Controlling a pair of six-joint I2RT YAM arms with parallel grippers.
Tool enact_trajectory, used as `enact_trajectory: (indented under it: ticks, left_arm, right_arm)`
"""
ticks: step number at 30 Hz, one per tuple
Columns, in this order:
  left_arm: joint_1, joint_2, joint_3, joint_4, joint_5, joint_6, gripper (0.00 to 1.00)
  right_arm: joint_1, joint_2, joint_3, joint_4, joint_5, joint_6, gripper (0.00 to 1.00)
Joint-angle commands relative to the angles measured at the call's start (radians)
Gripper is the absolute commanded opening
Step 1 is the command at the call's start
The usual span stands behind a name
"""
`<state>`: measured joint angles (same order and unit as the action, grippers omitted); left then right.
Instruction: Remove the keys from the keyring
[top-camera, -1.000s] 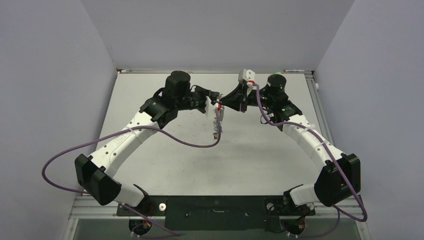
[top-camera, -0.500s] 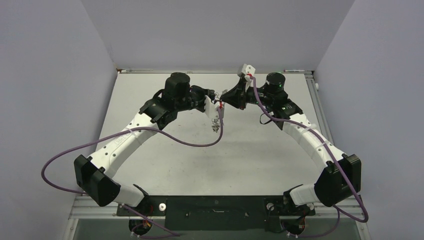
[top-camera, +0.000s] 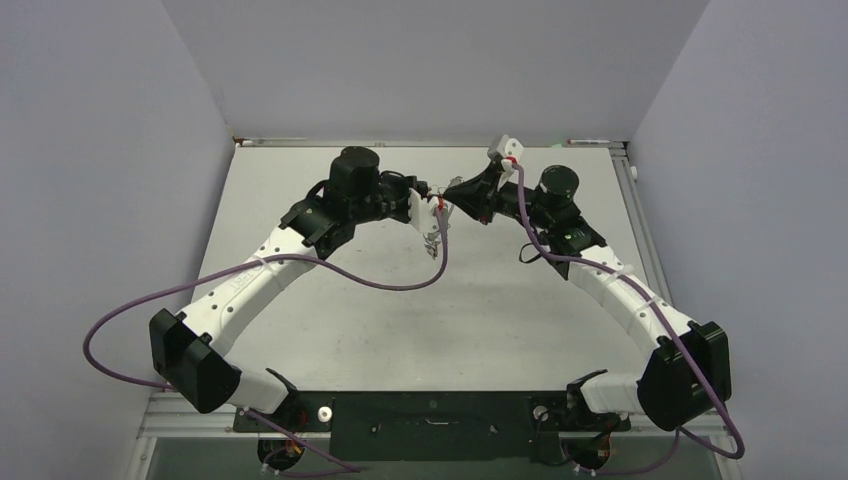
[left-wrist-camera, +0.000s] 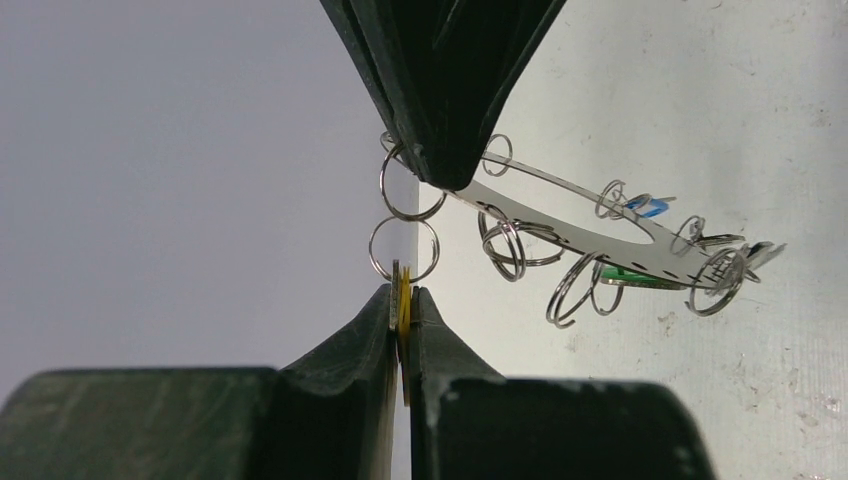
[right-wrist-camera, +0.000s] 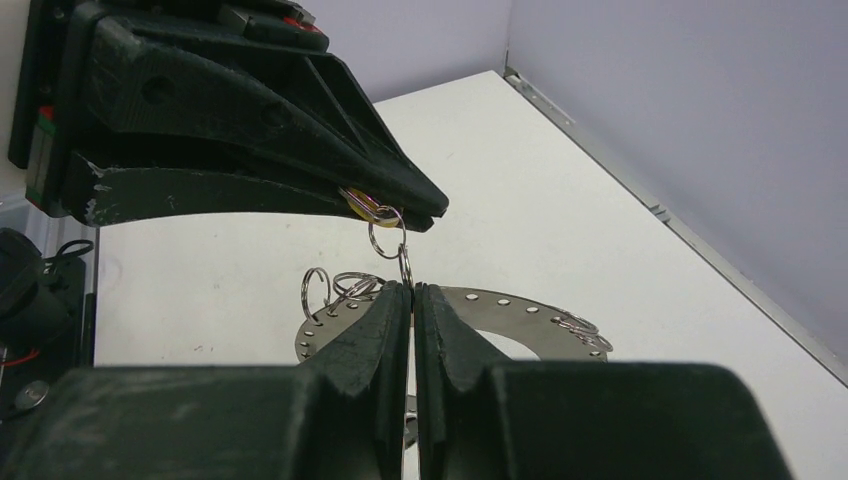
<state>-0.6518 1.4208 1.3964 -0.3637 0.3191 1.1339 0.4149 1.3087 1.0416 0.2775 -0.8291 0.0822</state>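
Observation:
In the left wrist view my left gripper (left-wrist-camera: 403, 292) is shut on a yellow-headed key (left-wrist-camera: 403, 305). Two small wire rings (left-wrist-camera: 403, 248) chain that key to the keyring (left-wrist-camera: 560, 212), a flat grey disc with a large hole, held in the air. My right gripper (right-wrist-camera: 412, 288) is shut on the keyring's edge (right-wrist-camera: 520, 305). Keys with blue (left-wrist-camera: 650, 207) and green (left-wrist-camera: 628, 273) heads hang off the disc's far side among several loose wire rings. From above, the two grippers meet tip to tip, left (top-camera: 434, 206) and right (top-camera: 450, 196), over the far middle of the table.
Below the grippers lies the white table (top-camera: 500, 300), its raised metal rim (top-camera: 640, 220) running along the right and back. Grey walls stand close on three sides. A purple cable (top-camera: 380, 285) droops from the left arm across the table.
The right arm has swung its wrist slightly, and the hanging keyring has risen a little. Both grips have held.

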Motion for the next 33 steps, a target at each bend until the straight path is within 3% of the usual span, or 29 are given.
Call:
enact_trajectory:
  ticks: [1, 17, 22, 28, 33]
  left_arm:
    - [0.026, -0.037, 0.001, 0.026, -0.007, -0.065, 0.0]
    - [0.042, 0.029, 0.075, 0.012, 0.115, -0.247, 0.0]
    - [0.049, 0.053, 0.177, -0.124, 0.232, -0.346, 0.0]
    - [0.076, 0.101, 0.382, -0.325, 0.25, -0.524, 0.5]
    - [0.201, 0.203, 0.649, -0.464, 0.355, -0.756, 0.73]
  right_arm:
    - [-0.011, -0.057, -0.045, 0.269, 0.116, 0.055, 0.05]
    - [-0.01, -0.029, -0.165, 0.779, 0.148, 0.228, 0.05]
    - [-0.011, -0.029, -0.175, 0.839, 0.148, 0.251, 0.05]
    - [-0.033, -0.041, -0.172, 0.841, 0.128, 0.253, 0.05]
    - [-0.051, -0.032, -0.149, 0.857, 0.054, 0.284, 0.05]
